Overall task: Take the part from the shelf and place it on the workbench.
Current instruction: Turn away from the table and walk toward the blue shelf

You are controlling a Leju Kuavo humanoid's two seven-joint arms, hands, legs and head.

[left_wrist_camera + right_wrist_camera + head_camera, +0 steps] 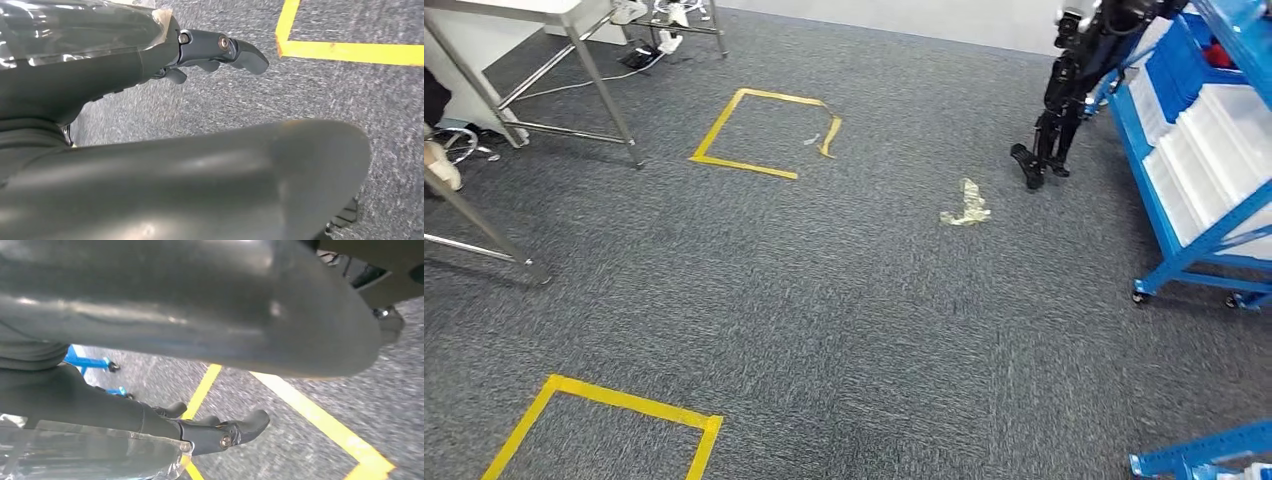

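The blue shelf (1169, 215) with white and blue bins stands at the right edge of the head view. A metal-legged workbench (574, 40) stands at the far left. I cannot make out the part among the bins. My left hand (215, 50) hangs over grey carpet beside a yellow tape line (350, 50), its fingers loosely extended and holding nothing. My right hand (220, 432) also hangs above the carpet, with nothing in its fingers, near yellow tape (320, 420) and the shelf's blue wheeled feet (92, 362).
Two yellow tape squares mark the carpet, one far (759, 135) and one near (604, 425). A crumpled scrap (967, 205) lies mid-floor. Another dark humanoid robot (1064, 90) stands by the shelf. A second blue frame (1194, 455) is at the lower right. A person's foot (442, 165) is at the left.
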